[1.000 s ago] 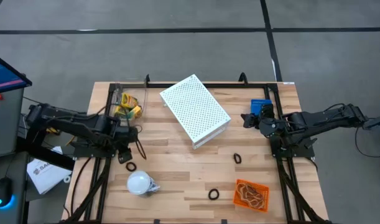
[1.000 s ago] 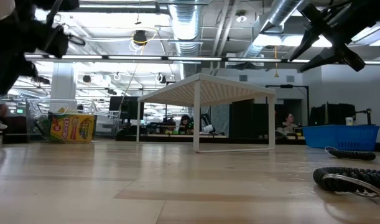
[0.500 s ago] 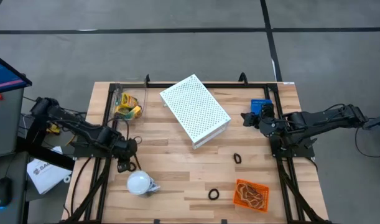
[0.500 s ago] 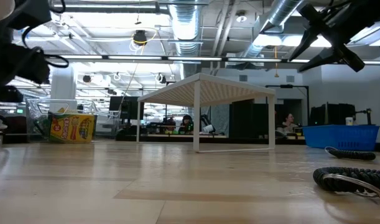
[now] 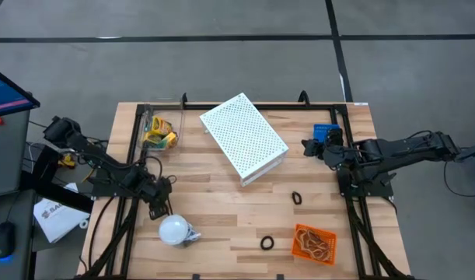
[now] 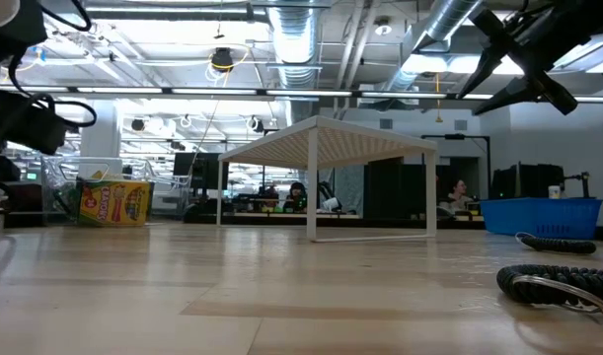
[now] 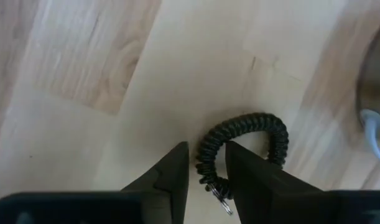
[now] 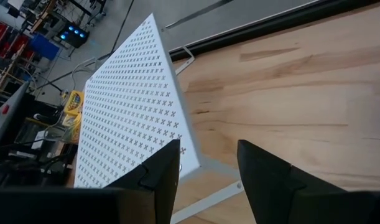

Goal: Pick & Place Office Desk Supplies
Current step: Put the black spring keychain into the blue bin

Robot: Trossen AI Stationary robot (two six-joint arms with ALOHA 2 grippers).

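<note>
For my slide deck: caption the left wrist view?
Left claw closing around a black coiled ring lying on the wooden table.
</note>
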